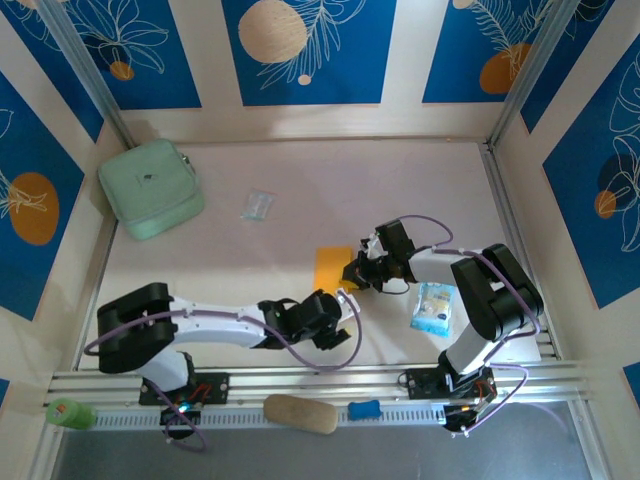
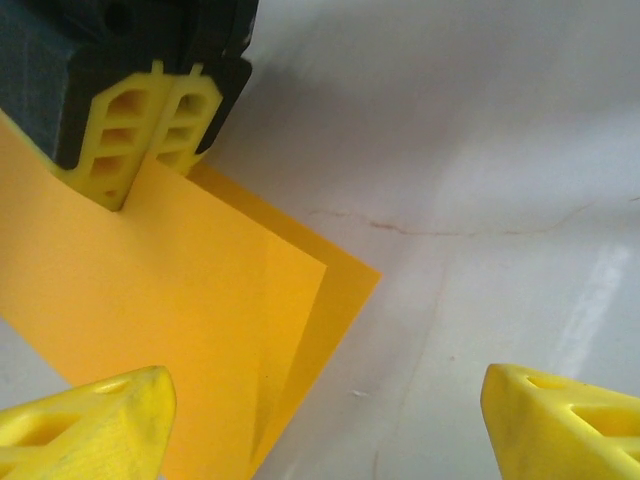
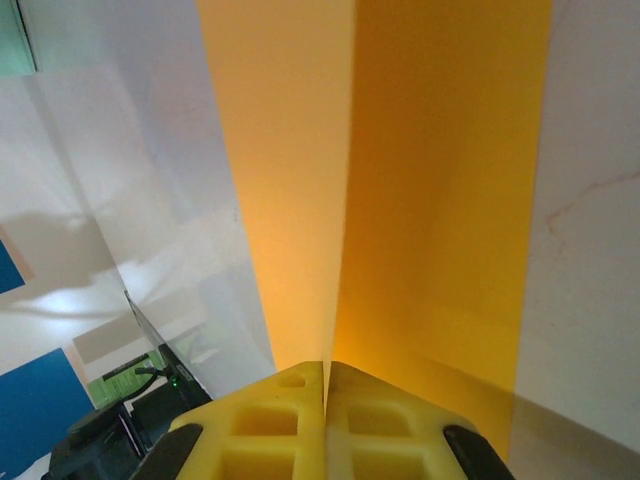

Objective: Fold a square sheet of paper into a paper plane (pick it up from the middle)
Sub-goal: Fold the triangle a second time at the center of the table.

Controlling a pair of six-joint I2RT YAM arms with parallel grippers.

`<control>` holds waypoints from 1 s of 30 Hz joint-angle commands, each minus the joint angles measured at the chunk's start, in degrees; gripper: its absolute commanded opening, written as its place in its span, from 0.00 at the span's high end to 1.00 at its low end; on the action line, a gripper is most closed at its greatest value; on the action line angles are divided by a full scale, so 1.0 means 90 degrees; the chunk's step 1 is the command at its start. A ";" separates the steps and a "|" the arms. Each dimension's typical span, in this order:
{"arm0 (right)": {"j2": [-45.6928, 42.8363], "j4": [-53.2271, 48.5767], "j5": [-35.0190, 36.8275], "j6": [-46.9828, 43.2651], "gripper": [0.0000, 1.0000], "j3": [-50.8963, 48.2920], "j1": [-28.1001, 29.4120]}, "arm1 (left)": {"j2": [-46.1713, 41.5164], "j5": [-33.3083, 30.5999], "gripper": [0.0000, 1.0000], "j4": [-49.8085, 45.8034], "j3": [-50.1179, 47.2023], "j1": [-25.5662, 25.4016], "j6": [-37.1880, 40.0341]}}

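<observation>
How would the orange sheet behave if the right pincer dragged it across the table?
Likely floppy and light: the orange sheet is thin, lying flat with one folded layer. It probably slides easily, since the table looks smooth. The shut right pincer pinching the upper layer's edge may buckle it rather than push it.

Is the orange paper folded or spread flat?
Folded: the square sheet of paper shows an upper layer over a lower one with offset edges, and the upper layer's free edge runs up from the shut fingers of the right gripper.
</observation>
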 commanded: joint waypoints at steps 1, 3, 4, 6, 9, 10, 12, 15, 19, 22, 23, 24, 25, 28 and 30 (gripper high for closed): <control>-0.0162 -0.0171 -0.0220 0.0061 1.00 0.0057 -0.0028 | 0.0258 -0.0709 0.20 -0.0081 0.0359 -0.0103 0.0332; -0.0161 -0.0186 -0.0210 0.0065 1.00 0.0066 -0.0033 | 0.0389 -0.0857 0.20 -0.0065 0.0459 -0.0149 0.0363; -0.0161 -0.0191 -0.0203 0.0051 1.00 0.0068 -0.0035 | 0.0440 -0.0871 0.20 -0.0040 0.0486 -0.0159 0.0369; -0.0157 -0.0208 -0.0200 0.0055 0.99 0.0063 -0.0036 | 0.0568 -0.0960 0.20 -0.0041 0.0593 -0.0185 0.0370; -0.0161 -0.0212 -0.0190 0.0046 0.99 0.0075 -0.0031 | 0.0736 -0.1106 0.23 -0.0066 0.0727 -0.0225 0.0428; -0.0147 -0.0220 -0.0177 0.0046 0.98 0.0070 -0.0036 | 0.0786 -0.1135 0.24 -0.0087 0.0762 -0.0240 0.0428; -0.0161 -0.0234 -0.0164 0.0040 0.98 0.0075 -0.0036 | 0.0854 -0.1176 0.28 -0.0091 0.0808 -0.0264 0.0454; -0.0164 -0.0242 -0.0144 0.0043 0.97 0.0063 -0.0046 | 0.0885 -0.1228 0.34 -0.0092 0.0856 -0.0284 0.0448; -0.0201 -0.0230 -0.0150 0.0046 0.96 0.0039 -0.0055 | 0.0918 -0.1281 0.48 -0.0140 0.0876 -0.0285 0.0410; -0.0246 -0.0225 -0.0143 0.0036 0.94 0.0010 -0.0050 | 0.0918 -0.1337 0.64 -0.0150 0.0876 -0.0299 0.0356; -0.0271 -0.0219 -0.0134 0.0034 0.93 -0.0005 -0.0055 | 0.0914 -0.1360 0.69 -0.0135 0.0876 -0.0294 0.0323; -0.0291 -0.0195 -0.0134 0.0028 0.92 -0.0024 -0.0055 | 0.0899 -0.1366 0.75 -0.0133 0.0862 -0.0293 0.0290; -0.0310 -0.0191 -0.0132 0.0026 0.91 -0.0037 -0.0055 | 0.0890 -0.1375 0.80 -0.0139 0.0857 -0.0285 0.0243; -0.0399 -0.0207 -0.0092 0.0000 0.88 -0.0075 -0.0070 | 0.0838 -0.1305 0.94 -0.0169 0.0848 -0.0265 0.0062; -0.0491 -0.0246 0.0006 -0.0013 0.84 -0.0115 -0.0093 | 0.0761 -0.1104 1.00 -0.0150 0.0800 -0.0209 -0.0089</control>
